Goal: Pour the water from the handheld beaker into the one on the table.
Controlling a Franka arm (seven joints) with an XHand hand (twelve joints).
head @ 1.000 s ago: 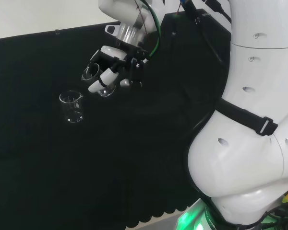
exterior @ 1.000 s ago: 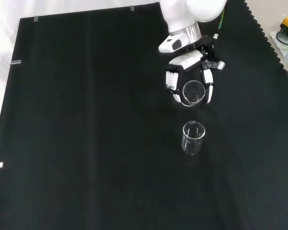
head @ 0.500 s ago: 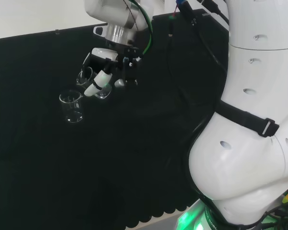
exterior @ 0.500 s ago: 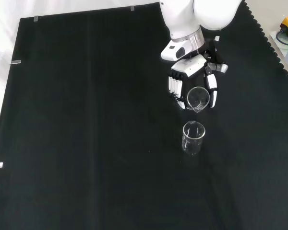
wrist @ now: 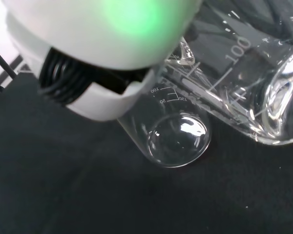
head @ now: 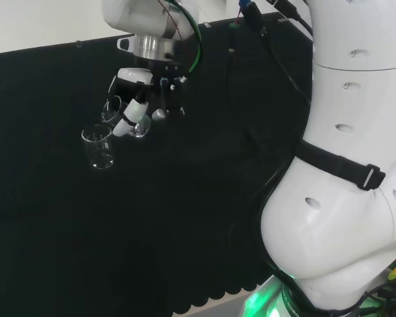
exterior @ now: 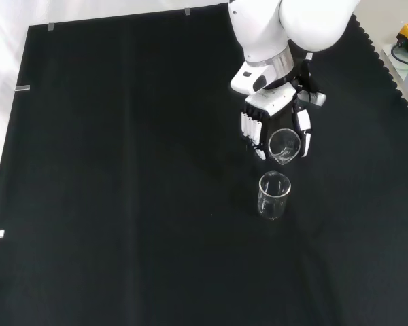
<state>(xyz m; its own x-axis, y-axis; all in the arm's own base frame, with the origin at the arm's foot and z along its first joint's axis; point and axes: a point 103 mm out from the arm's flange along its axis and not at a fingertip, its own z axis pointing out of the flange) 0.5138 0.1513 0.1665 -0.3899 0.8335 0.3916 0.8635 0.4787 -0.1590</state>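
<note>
Hand (exterior: pixel 277 119) curled round the held beaker (exterior: pixel 284 146), tipped well over, mouth toward the near side in the front view. Table beaker (exterior: pixel 274 195) upright on the cloth (exterior: pixel 122 170), just nearer than the hand in the front view and to its left in the head view. In the wrist view, spout close above the table beaker's rim. Judged: further tilt along that line for the pour.

This looks like a robot lab: a big white robot arm (head: pixel 343 198) works over a black cloth (exterior: pixel 122 204) with clear glass beakers (exterior: pixel 274 195) for measuring.
</note>
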